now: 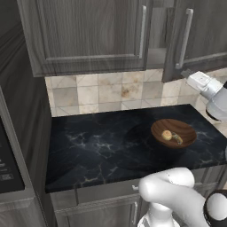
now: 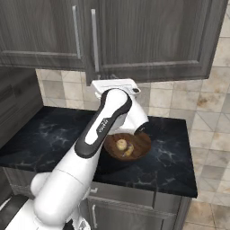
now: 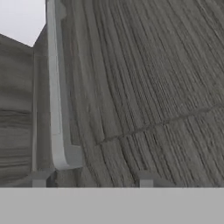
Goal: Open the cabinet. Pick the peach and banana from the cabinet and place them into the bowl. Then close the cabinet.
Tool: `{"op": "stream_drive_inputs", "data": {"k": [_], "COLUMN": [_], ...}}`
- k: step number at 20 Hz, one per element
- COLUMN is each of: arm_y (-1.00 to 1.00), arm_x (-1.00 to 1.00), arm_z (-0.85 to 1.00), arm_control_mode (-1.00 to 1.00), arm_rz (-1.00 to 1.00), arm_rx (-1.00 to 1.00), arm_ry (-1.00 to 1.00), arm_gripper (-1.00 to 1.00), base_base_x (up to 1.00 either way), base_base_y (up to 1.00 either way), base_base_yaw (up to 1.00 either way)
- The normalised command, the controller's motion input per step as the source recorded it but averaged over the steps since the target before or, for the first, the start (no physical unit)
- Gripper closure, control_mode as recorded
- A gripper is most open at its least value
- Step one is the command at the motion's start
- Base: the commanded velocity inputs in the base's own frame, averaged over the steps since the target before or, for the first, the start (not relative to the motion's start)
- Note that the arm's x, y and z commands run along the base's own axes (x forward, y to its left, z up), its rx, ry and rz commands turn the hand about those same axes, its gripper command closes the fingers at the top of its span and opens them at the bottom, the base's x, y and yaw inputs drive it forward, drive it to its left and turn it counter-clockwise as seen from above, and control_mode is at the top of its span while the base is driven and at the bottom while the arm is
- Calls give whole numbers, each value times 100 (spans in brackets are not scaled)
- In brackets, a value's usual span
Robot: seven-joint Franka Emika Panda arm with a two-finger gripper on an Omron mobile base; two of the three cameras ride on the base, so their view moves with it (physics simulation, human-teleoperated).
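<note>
1. Left base view: the round shallow brown wooden bowl sits on the black marbled counter, toward its right end. In it lie the small round fruit, the peach, which looks pale yellowish here, and just beside it on the right the slim curved yellow banana. Above hangs the large dark grey wood-grain wall cabinet; its right door stands slightly ajar, with a dark gap between the two doors. The white arm reaches up at the right edge, its wrist close under that door's long silver bar handle.

2. Right base view: the arm rises from lower left and its forearm crosses in front of the bowl, hiding the left rim. The peach and banana show inside, touching or nearly so. The hand points up at the lower edge of the cabinet, beside a handle.

3. Hand view: the camera is very close to the wood-grain door panel. A handle runs along the left. Two pale fingertips of the gripper stand apart, holding nothing; the handle's lower end lies just above the left tip, whether touching I cannot tell.
</note>
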Motion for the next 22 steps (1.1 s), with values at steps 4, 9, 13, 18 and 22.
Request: {"op": "stream_drive_inputs", "data": {"k": [4,9,13,18,22], "arm_y": [100,100,100,77,10], "arm_x": [100,100,100,100,90], "arm_z": [-4,8,28,16,-1], "arm_control_mode": [-100,-100,-100,-100,-100], "arm_rz": [-5,-3,-6,-14,-18], "arm_rx": [-11,-7,0,0,-1], "arm_ry": [-2,-4,-1,2,19], "arm_gripper": [-100,-100,-100,-100,-100], "base_base_x": [0,0,0,0,0], "base_base_y": [0,0,0,0,0], "base_base_yaw": [0,0,0,0,0]}}
